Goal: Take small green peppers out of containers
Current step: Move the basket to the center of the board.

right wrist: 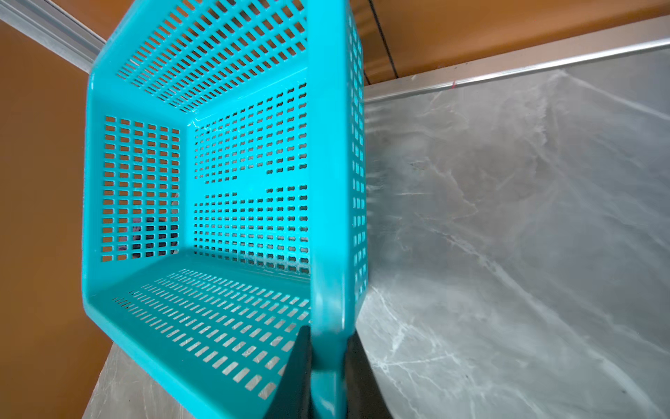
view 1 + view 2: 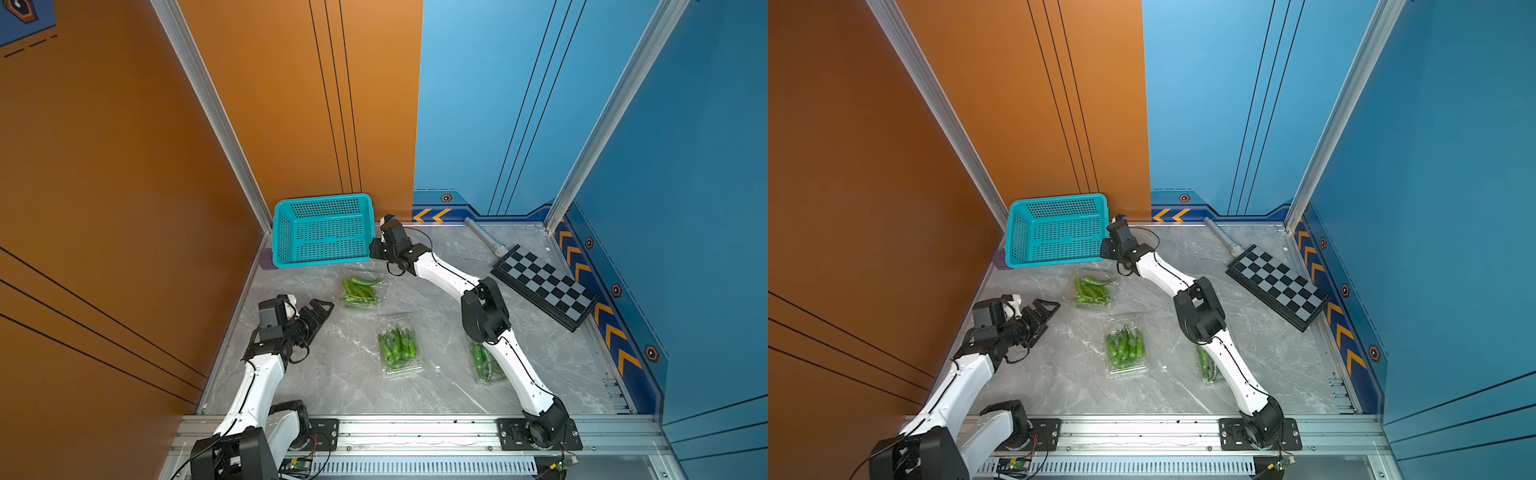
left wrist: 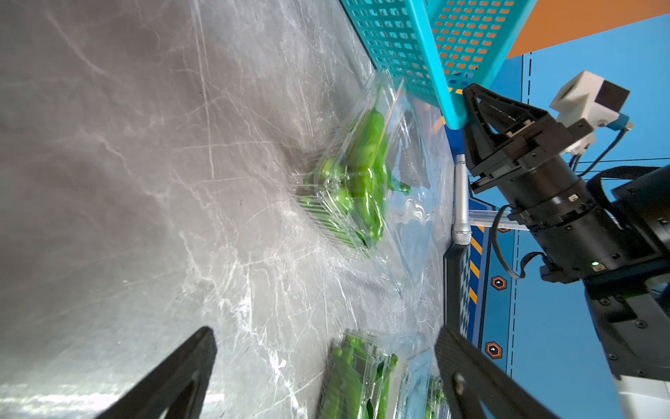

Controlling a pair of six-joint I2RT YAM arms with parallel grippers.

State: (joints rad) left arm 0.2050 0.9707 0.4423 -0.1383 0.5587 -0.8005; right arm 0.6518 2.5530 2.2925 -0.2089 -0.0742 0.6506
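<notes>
a: where was the right gripper (image 1: 328, 366)?
b: at the table's (image 2: 540, 332) far edge, jaws closed on the rim of the teal basket (image 2: 322, 230), which stood tipped in the far left corner.
a: and the left gripper (image 2: 322, 309)?
b: near the left edge, above the surface, jaws spread wide and holding nothing.
a: the small green peppers (image 2: 397, 343)?
b: inside the containers (image 2: 399, 365): one tray mid-table, one just before the basket, a third near the right edge, partly hidden under the right arm. the lids seemed shut, though clear plastic made that hard to judge.
a: other items?
b: a chessboard (image 2: 544, 286) at the far right corner.
</notes>
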